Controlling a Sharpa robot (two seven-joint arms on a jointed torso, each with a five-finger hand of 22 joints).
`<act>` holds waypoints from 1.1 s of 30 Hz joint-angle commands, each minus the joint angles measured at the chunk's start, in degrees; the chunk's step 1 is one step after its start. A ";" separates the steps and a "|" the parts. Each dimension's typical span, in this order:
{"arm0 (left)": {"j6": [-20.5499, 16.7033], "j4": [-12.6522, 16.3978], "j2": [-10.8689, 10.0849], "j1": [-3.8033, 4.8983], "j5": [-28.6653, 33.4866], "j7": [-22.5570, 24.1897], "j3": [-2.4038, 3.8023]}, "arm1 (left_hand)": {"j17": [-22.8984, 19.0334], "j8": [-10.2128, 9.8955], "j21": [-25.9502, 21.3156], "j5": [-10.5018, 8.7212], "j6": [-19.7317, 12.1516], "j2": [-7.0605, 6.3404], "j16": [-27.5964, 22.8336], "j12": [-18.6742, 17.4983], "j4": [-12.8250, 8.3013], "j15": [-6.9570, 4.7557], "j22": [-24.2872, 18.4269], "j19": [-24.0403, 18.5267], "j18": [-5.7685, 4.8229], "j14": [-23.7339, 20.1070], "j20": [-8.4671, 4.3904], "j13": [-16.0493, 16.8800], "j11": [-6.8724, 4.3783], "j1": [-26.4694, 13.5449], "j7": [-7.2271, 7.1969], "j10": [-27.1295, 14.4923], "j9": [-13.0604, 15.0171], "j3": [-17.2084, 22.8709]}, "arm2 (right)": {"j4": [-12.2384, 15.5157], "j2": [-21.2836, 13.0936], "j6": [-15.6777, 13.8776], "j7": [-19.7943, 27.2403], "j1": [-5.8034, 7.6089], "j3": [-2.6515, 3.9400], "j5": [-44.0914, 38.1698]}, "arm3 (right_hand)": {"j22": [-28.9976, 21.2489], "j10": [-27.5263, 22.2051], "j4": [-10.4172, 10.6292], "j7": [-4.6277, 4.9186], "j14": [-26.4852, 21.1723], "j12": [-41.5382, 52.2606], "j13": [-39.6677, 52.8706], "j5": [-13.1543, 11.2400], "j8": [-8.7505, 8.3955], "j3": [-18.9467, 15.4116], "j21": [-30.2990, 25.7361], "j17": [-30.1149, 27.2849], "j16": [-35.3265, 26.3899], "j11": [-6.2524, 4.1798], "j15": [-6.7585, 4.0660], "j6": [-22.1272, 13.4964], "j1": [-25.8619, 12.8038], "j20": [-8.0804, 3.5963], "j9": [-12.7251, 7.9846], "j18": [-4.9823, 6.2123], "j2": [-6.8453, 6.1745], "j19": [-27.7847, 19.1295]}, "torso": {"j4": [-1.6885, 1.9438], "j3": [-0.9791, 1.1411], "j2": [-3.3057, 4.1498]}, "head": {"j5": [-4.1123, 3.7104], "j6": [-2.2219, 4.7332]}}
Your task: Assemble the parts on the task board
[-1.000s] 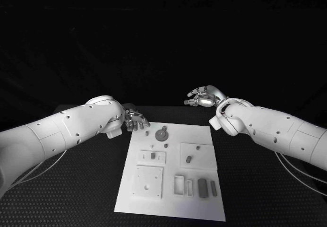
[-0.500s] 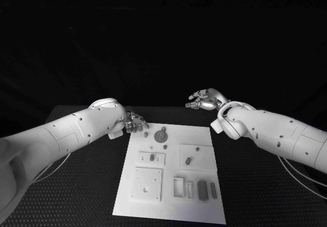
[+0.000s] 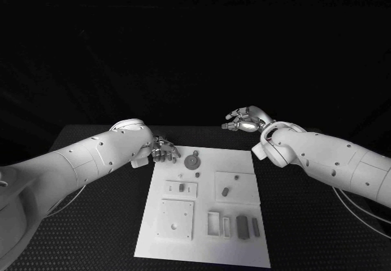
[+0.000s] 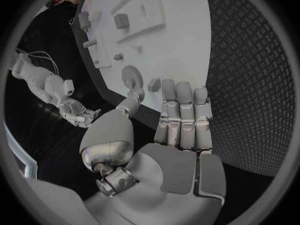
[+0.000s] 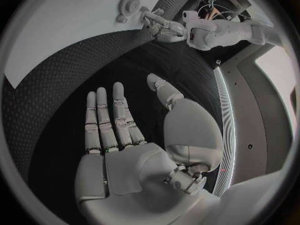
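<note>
The left hand [image 3: 164, 149] has crept a little further in toward the far left corner of the task board [image 3: 236, 248] over the last second, and now sits just beside the gear [image 3: 192, 161] that lies near that far edge. It holds nothing; its fingers are close together and partly curled (the left wrist view shows them side by side above the board's edge). The right hand [image 3: 243, 120] has hardly moved: it hangs raised beyond the board's far right corner, well apart from any part, fingers loosely apart and empty. So my reading is that the task is at its opening reach, with the left hand lining up on the gear or the small peg [image 3: 175, 160] next to it, and no part yet lifted.

The head view gives the whole layout: the board in the middle of the black table [image 3: 98, 226], with square plates and slotted recesses toward the near end, small parts lying in or beside them. The left wrist view adds what the arm hides from above, namely that the fingertips [image 4: 169, 85] stop just short of the gear [image 4: 131, 76] without touching it. The right wrist view shows an open palm [image 5: 134, 170] over bare table, the board's corner and the left hand far off.
</note>
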 commanded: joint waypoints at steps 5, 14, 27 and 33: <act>2.63 0.04 0.05 -0.05 -0.38 0.39 -0.02 | 0.18 0.24 0.09 -0.14 0.37 0.83 0.58 0.36 0.26 -0.13 0.26 0.48 -0.31 0.58 -4.29 0.17 -0.21 -0.16 -0.28 0.72 -0.02 -0.04 | 0.04 0.04 0.29 0.51 -0.01 0.04 -0.04 | 0.11 -10.41 0.10 1.55 -0.37 0.35 -0.11 0.28 0.36 -0.37 -0.35 -0.11 0.24 5.35 0.10 0.67 0.09 0.17 -0.09 -0.05 0.36 -0.39 | -0.02 -0.02 -0.06 | -0.04 -0.10; 3.51 -0.08 0.05 -0.05 -0.18 0.60 -0.02 | 0.39 0.57 0.12 0.14 0.84 2.51 0.79 0.34 -0.80 -0.22 0.75 0.54 -0.31 0.60 -4.39 0.27 -0.34 1.43 -0.43 1.00 0.05 0.40 | -0.07 0.15 0.32 0.45 -0.01 0.04 -0.04 | 0.14 -10.42 0.12 1.55 -0.38 0.37 -0.16 0.29 0.37 -0.37 -0.37 -0.13 0.27 5.35 0.11 0.67 0.10 0.17 -0.11 -0.04 0.37 -0.39 | 0.05 -0.01 -0.06 | -0.07 -0.23; 2.20 -0.43 0.20 -0.07 1.75 0.76 -0.01 | 0.50 0.88 -0.20 -0.02 1.08 6.62 0.70 -0.06 -3.66 -0.08 1.52 0.53 -0.51 0.39 -4.29 0.32 -0.27 4.92 -0.41 1.07 0.03 1.03 | -0.19 0.30 0.63 0.21 -0.01 0.04 -0.04 | 0.20 -10.45 0.16 1.56 -0.42 0.41 -0.26 0.30 0.37 -0.39 -0.41 -0.17 0.31 5.36 0.12 0.64 0.09 0.19 -0.15 -0.04 0.34 -0.40 | -0.02 -0.02 -0.06 | -0.08 -0.29; 1.57 -0.72 0.25 -0.07 3.69 1.24 0.01 | 0.57 1.22 -0.44 -0.16 1.50 9.90 0.70 -0.24 -5.86 0.04 2.00 0.62 -0.60 0.48 -4.18 0.36 -0.32 7.79 -0.44 1.43 0.10 1.40 | -0.38 0.40 0.70 0.18 -0.01 0.04 -0.04 | 0.25 -10.49 0.22 1.58 -0.48 0.44 -0.35 0.30 0.36 -0.41 -0.46 -0.22 0.33 5.38 0.15 0.60 0.04 0.21 -0.19 -0.05 0.35 -0.43 | 0.01 0.00 -0.04 | -0.06 -0.37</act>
